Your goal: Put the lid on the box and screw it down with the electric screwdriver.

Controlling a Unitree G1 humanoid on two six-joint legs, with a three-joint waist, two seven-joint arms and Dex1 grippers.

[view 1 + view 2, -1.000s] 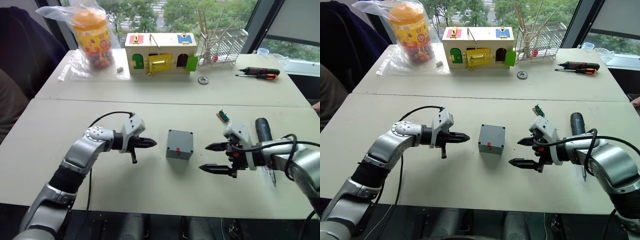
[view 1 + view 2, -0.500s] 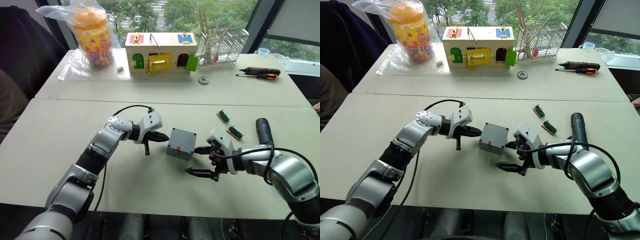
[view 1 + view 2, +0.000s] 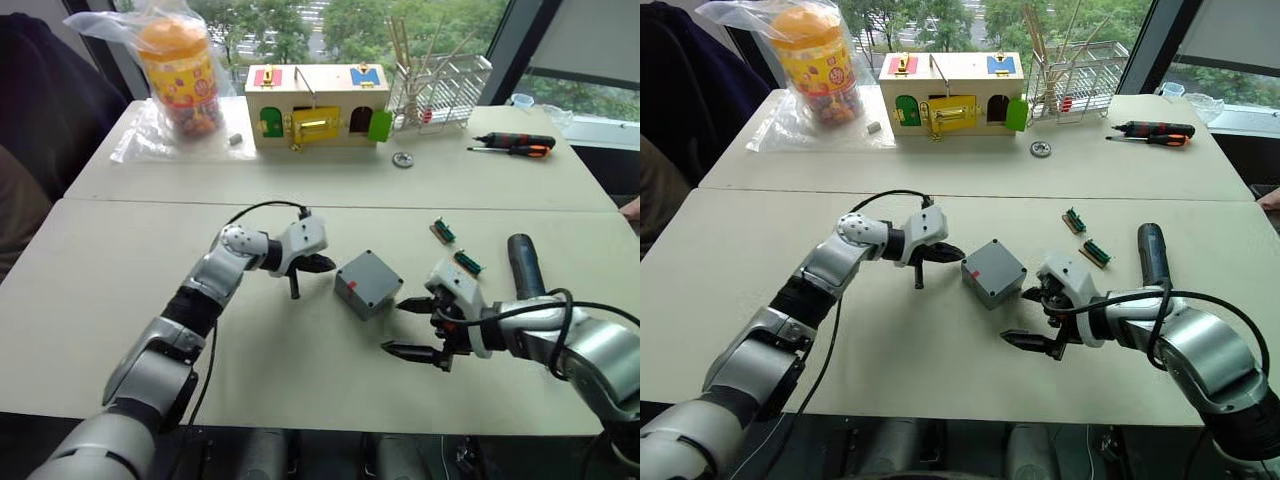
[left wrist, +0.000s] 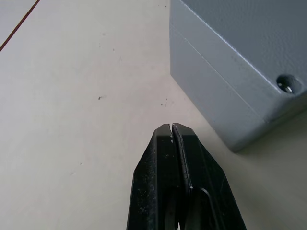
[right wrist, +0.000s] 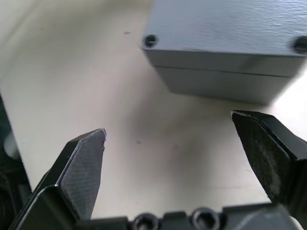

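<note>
The grey box [image 3: 368,284] stands mid-table, turned corner-on, a red mark on its near-left side. The lid [image 5: 225,28] lies on top of it; a seam runs below the lid and screw holes show at the corners. My left gripper [image 3: 328,264] is shut, its tip just left of the box and a little apart from it [image 4: 171,128]. My right gripper [image 3: 393,327] is open at the box's near-right corner, with nothing between its fingers [image 5: 168,124]. The electric screwdriver [image 3: 525,265] lies on the table behind my right arm.
On the far table stand a wooden box with coloured doors [image 3: 318,105], a bagged orange jar [image 3: 180,75] and a wire rack [image 3: 440,85]. Hand screwdrivers [image 3: 515,145] lie at the far right. Two small green parts [image 3: 455,247] lie right of the grey box.
Both grippers have closed in on the box from either side. The box has turned from square-on to corner-on and shifted slightly right. The left gripper stays shut, the right stays open.
</note>
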